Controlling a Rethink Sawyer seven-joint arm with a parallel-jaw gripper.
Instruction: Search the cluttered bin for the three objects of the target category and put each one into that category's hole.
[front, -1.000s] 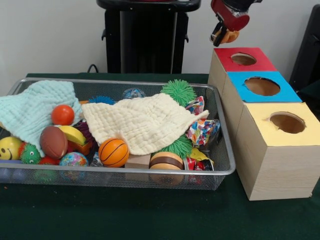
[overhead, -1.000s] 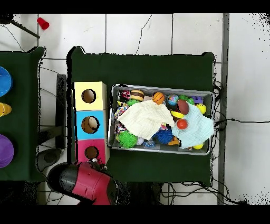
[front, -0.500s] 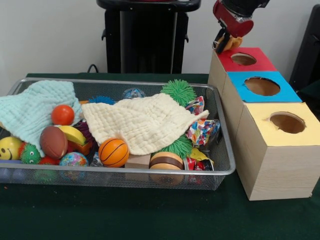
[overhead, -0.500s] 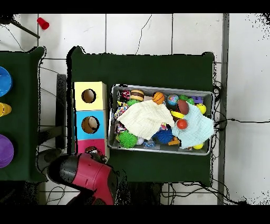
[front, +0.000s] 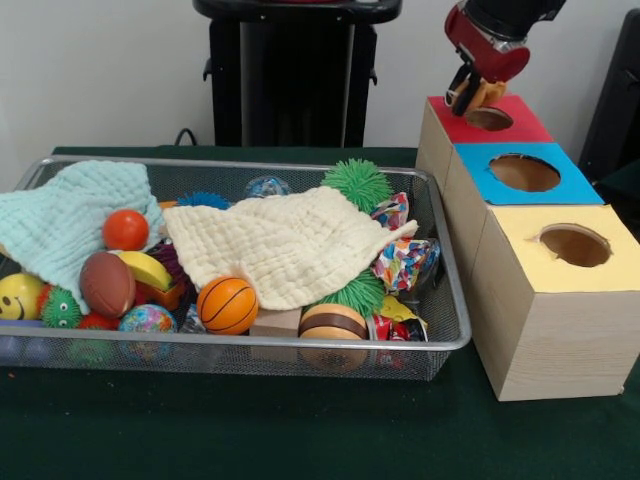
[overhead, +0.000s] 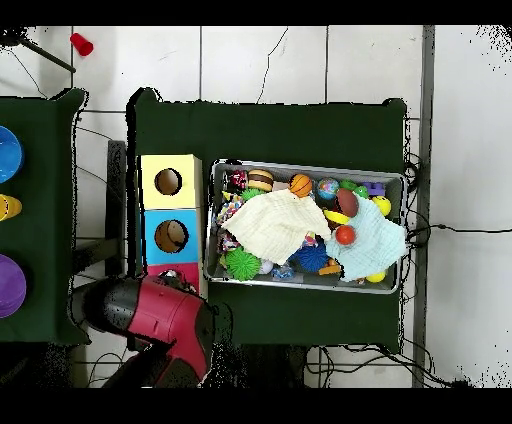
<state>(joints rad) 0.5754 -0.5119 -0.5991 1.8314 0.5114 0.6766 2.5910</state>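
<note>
Orange plush toy (front: 484, 96), only partly visible, sits pinched between the dark jaws of the gripper (front: 477, 93), which are closed on it with little gap showing; its species and markings cannot be made out. Directly beneath the jaws lies the round hole of the red-topped box (front: 520, 125), the toy hanging just above the hole's rim nearest the arm. Beyond that box, away from the jaws toward the camera, stand the blue-topped box (front: 557, 187) and then the yellow-topped box (front: 610, 225), touching in a row. The red and black arm (front: 497, 35) enters from the top edge and slants down to the gripper; in the overhead view its red housing (overhead: 165, 315) covers most of the red box, hiding the jaws. Well to the side of the jaws rests the wire-mesh bin (front: 440, 335), crowded with a cream cloth (front: 290, 245), a pale green cloth (front: 60, 220), a small basketball (front: 227, 304), a green spiky ball (front: 357, 183) and other toys.
</note>
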